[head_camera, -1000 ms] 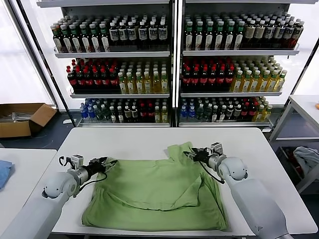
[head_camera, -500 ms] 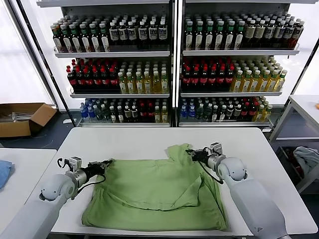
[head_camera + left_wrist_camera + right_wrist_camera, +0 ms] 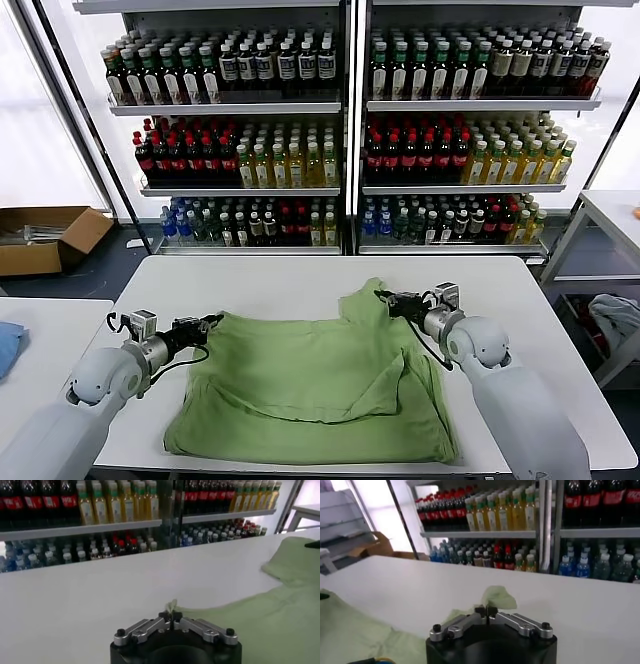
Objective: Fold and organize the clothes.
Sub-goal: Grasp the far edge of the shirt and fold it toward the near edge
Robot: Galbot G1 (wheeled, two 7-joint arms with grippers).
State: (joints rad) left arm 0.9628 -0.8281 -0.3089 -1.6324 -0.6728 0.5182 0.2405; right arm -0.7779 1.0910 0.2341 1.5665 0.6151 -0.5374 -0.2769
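We see the shirt (image 3: 310, 385) lying flat across the lower middle of the head view, light green, spread over the white surface (image 3: 290, 285), with one part folded inward along its right side and a bunched corner rising at its upper right.

The left gripper (image 3: 209, 325) sits at the shirt's upper left corner, low over the surface, its forearm reaching in from the lower left of the frame and pointing toward the right. Its fingers are closed on the shirt's edge. The right gripper (image 3: 388, 299) is at the raised upper right corner, its arm coming in from the lower right and bent at the wrist so that the fingers point toward the left; they too are pinched on the fabric.

The wrist views give us what the head view cannot: in the left wrist view the fingers (image 3: 164, 616) meet with a small tuft of green cloth standing up between them, and the shirt (image 3: 270, 625) stretches away along the surface (image 3: 100, 595). In the right wrist view the fingers (image 3: 480, 611) are pressed together on a green flap that lifts just beyond them, with more of the shirt (image 3: 365, 630) at the lower left of that frame.

The head view shows the wider room: shelves of bottles (image 3: 345, 130) behind the surface, a cardboard box (image 3: 45, 238) at mid left, a blue cloth (image 3: 8, 345) at the left edge and a grey-white cloth (image 3: 615, 318) at the right edge.
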